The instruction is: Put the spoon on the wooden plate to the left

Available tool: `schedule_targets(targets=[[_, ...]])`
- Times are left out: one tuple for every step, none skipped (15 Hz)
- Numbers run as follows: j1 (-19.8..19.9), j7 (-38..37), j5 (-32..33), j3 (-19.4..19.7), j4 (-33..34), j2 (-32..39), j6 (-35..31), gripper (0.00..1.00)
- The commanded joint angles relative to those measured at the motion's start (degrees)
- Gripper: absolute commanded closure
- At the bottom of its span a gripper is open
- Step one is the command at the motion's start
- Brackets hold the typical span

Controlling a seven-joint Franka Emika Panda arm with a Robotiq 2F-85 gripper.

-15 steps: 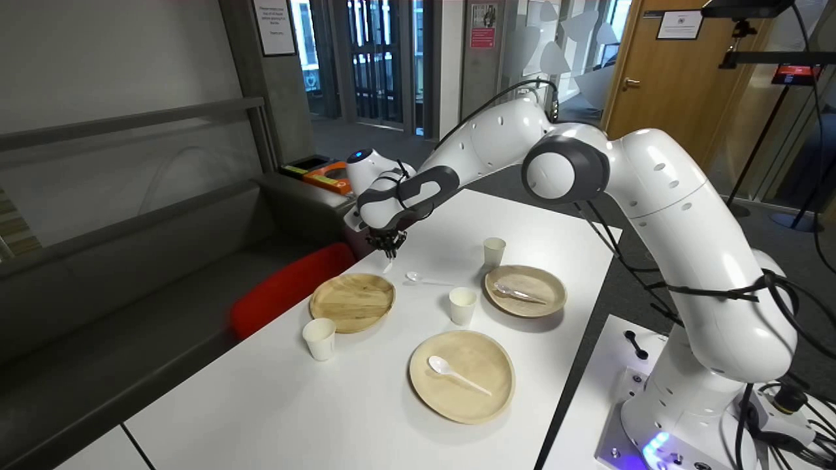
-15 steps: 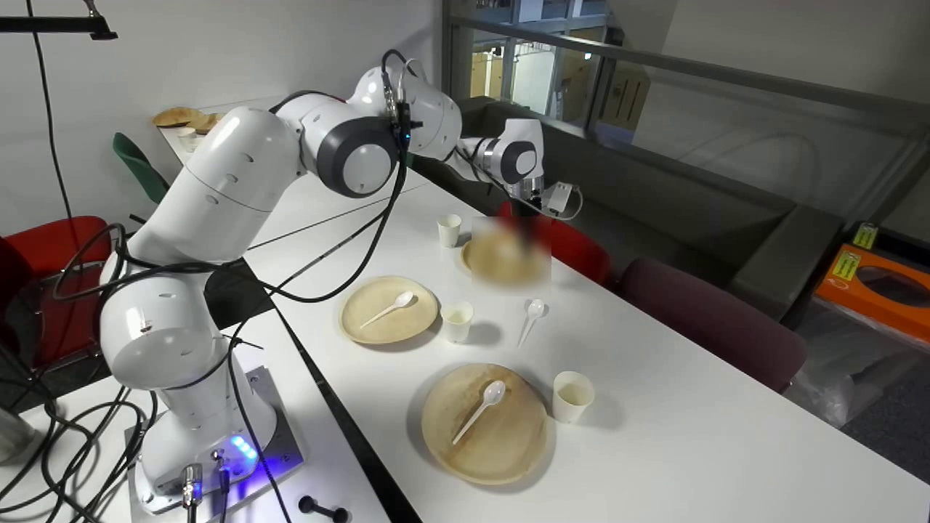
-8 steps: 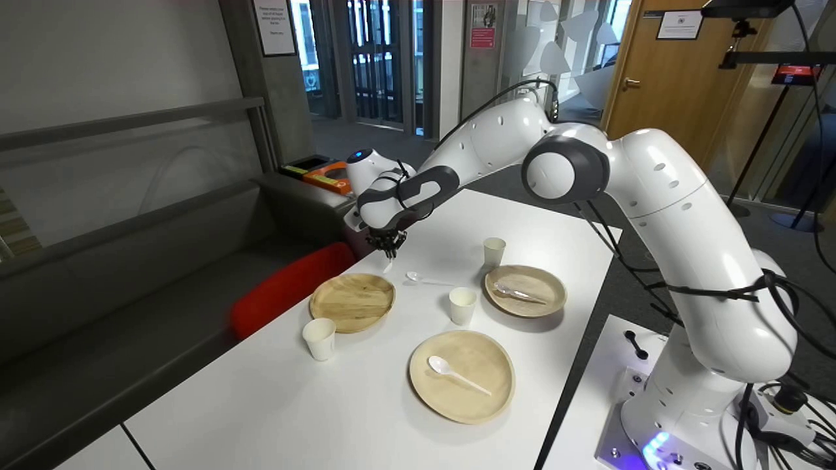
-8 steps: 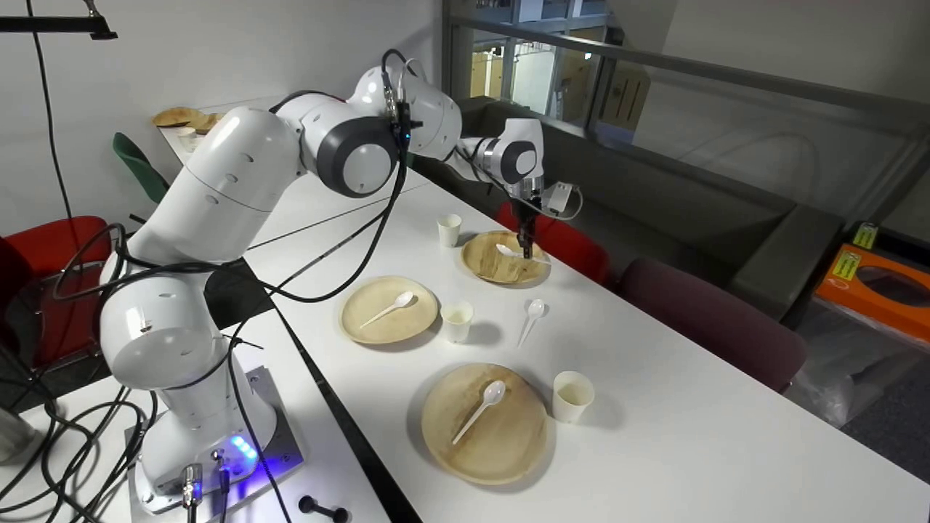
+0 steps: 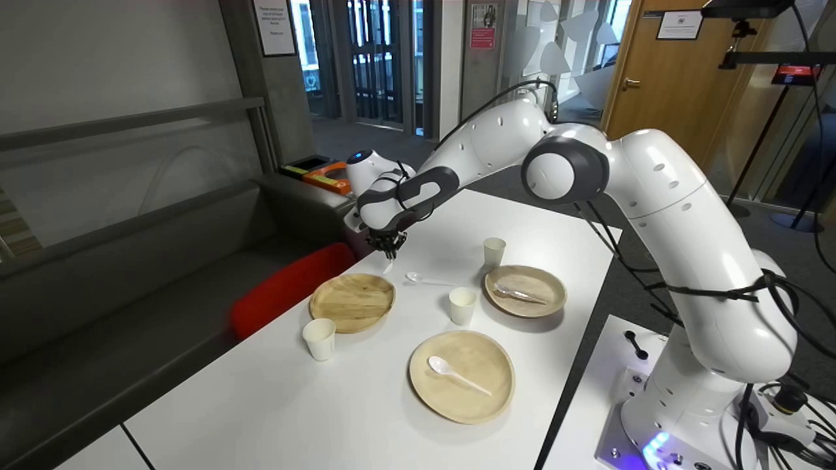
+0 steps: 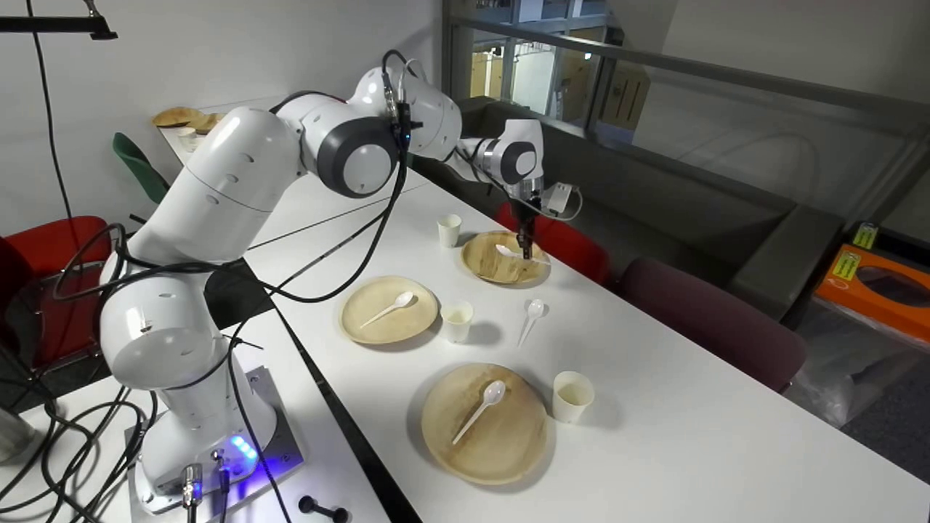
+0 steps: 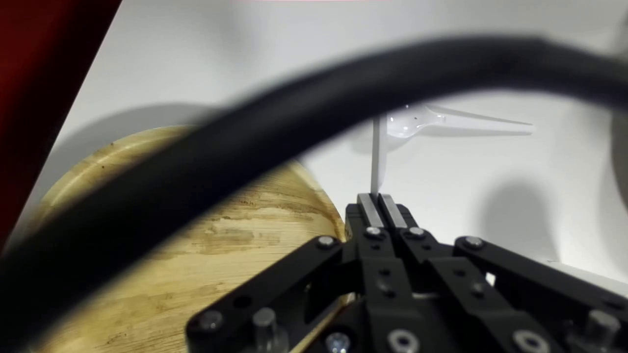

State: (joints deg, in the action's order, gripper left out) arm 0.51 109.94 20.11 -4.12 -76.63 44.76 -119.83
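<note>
In an exterior view the spoon [image 5: 388, 267] hangs in the gripper [image 5: 390, 256], at one o'clock from the middle of the wooden plate [image 5: 353, 303] and, along this sightline, just outside its rim. The pick-up looks done; bringing it across, lowering and letting go are left. The arm [image 5: 555, 175] rises from its base [image 5: 682, 385] at four o'clock and reaches over the table [image 5: 261, 405], gripper pointing to six.

In an exterior view the spoon [image 6: 506, 250] overlaps the wooden plate [image 6: 487, 263], bowl between nine and ten o'clock from the gripper's tips, handle end between three and four; its height over the wood cannot be told. The base sits at eight o'clock, the wrist [image 6: 522, 167] at one.

In the wrist view the jaws are clenched on the spoon, seen edge-on and running to twelve o'clock, where a cable [image 7: 294, 113] crosses it. The plate lies between eight and nine, its rim just beside the tips; a second spoon [image 7: 471, 120] rests on the table between one and two. A shift toward nine, then release, seems called for.
</note>
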Motion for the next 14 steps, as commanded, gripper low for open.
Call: schedule_targets(targets=[[-0.8,8.3,1.2,-0.5,2.9,1.0,-0.3,0.99],[-1.2,10.8,1.4,-0.5,3.8,1.3,0.2,0.99],[-1.2,14.1,0.7,-1.0,5.2,1.7,0.6,0.99],[-1.4,17.1,0.4,-1.3,6.3,2.1,0.5,0.99],[-1.6,20.2,0.2,-1.6,7.5,2.5,0.7,0.99],[-1.5,23.6,-0.4,-2.2,8.7,3.2,1.0,0.99],[-1.5,27.0,-0.8,-2.6,10.0,3.8,1.0,0.99],[-1.3,30.4,-1.5,-3.2,11.2,4.6,1.0,0.99],[-1.3,33.9,-2.1,-3.6,12.4,5.5,1.0,0.99],[-1.3,37.3,-2.7,-4.0,13.2,6.3,1.1,0.99],[-1.4,40.7,-3.1,-4.3,14.2,7.0,1.2,0.99],[-1.6,43.6,-3.5,-4.6,14.8,7.8,1.2,0.99],[-2.0,46.0,-3.8,-4.8,15.5,8.6,1.1,0.99],[2.8,40.5,6.0,-15.5,12.2,8.2,0.5,0.99]])
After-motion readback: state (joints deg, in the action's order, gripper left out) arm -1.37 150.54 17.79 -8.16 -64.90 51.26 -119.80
